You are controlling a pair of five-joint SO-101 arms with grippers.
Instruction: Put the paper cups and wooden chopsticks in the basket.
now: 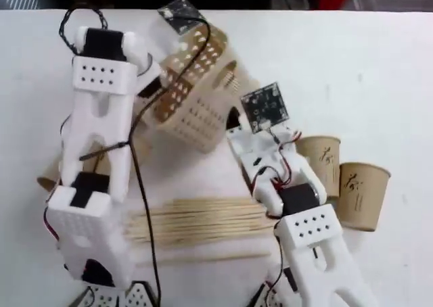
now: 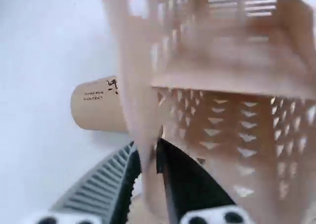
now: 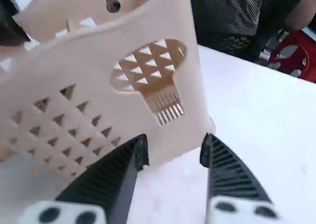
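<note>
**Materials and Finishes**

For the basket (image 1: 196, 114): smooth matt beige plastic, pierced with triangular holes. For the paper cups (image 1: 362, 195): dull brown paper with dark print. For the wooden chopsticks (image 1: 203, 222): pale wood, matt. For the table (image 1: 365, 70): smooth white surface, faint sheen. For the left gripper (image 2: 147, 155) and right gripper (image 3: 173, 152): ribbed matt plastic, grey and black. For the arm housings (image 1: 101, 77): white matt plastic.

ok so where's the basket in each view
high view: basket upper middle, tilted, between the two arms.
left wrist view: its wall pinched in the left pincer, paper cup beside it.
right wrist view: its cut-out wall just beyond the open right pincer.
shared landmark: the white table.
</note>
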